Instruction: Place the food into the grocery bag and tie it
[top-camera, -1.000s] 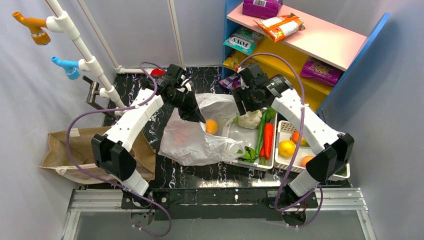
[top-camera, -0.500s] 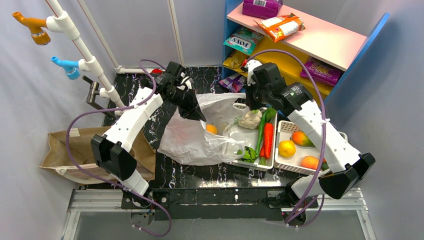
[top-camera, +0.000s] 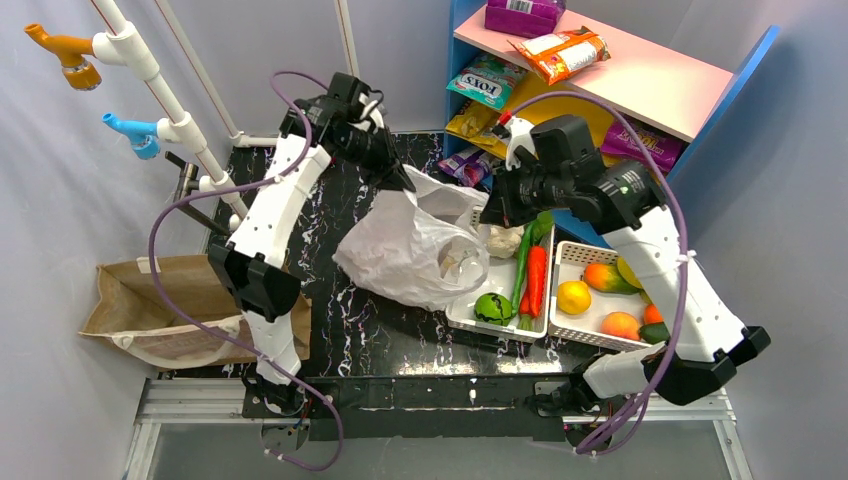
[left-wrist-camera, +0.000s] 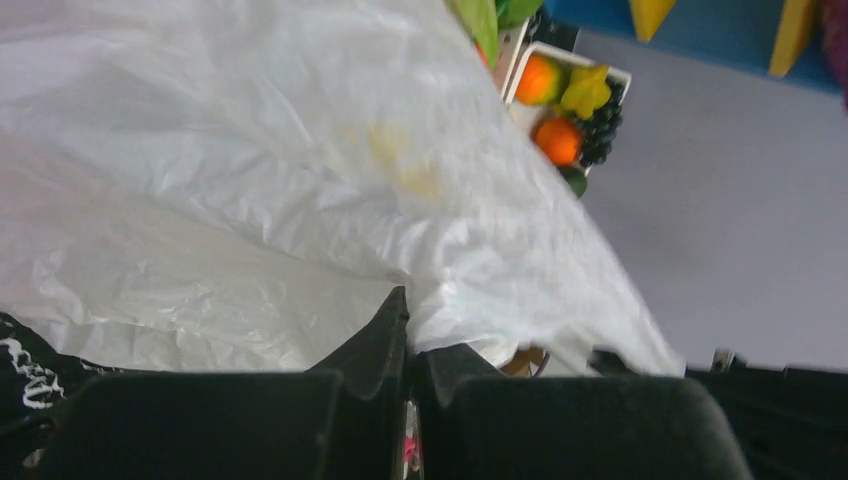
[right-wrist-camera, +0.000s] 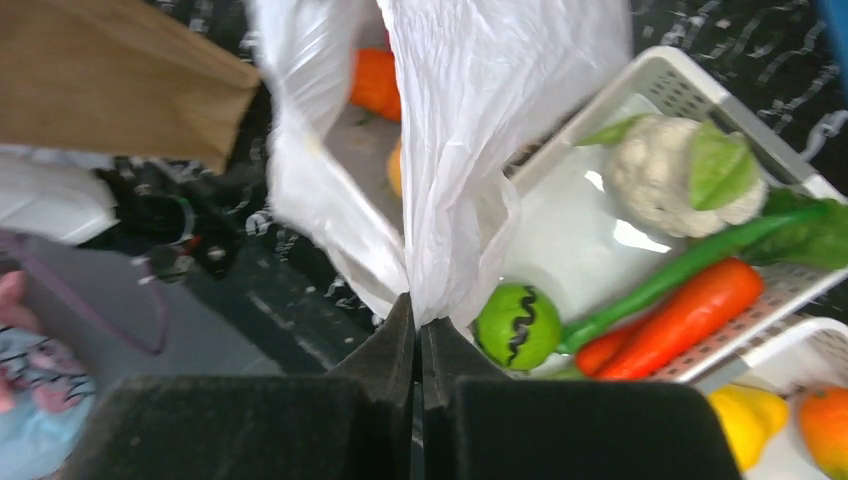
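The grocery bag (top-camera: 405, 250) is a crinkly white plastic bag, held up between both arms over the black table. My left gripper (top-camera: 406, 186) is shut on its far left edge; in the left wrist view the jaws (left-wrist-camera: 409, 325) pinch white plastic (left-wrist-camera: 250, 180). My right gripper (top-camera: 488, 217) is shut on the bag's right edge, with gathered plastic (right-wrist-camera: 480, 120) running into the closed tips (right-wrist-camera: 418, 312). Orange food (right-wrist-camera: 373, 82) shows inside the bag's open mouth. In the top view the contents are only a faint shape through the plastic.
A white tray (top-camera: 462, 312) beside the bag holds a cauliflower (top-camera: 503, 240), a carrot (top-camera: 537, 280) and a green ball (top-camera: 492, 307). A second basket (top-camera: 570, 255) holds more fruit. A snack shelf (top-camera: 600, 75) stands behind; a brown paper bag (top-camera: 150, 300) lies at the left.
The right gripper closed on the bag's right edge. Both arms rose and drew the bag up and together. The orange fruit that lay in the open mouth is now covered in the top view.
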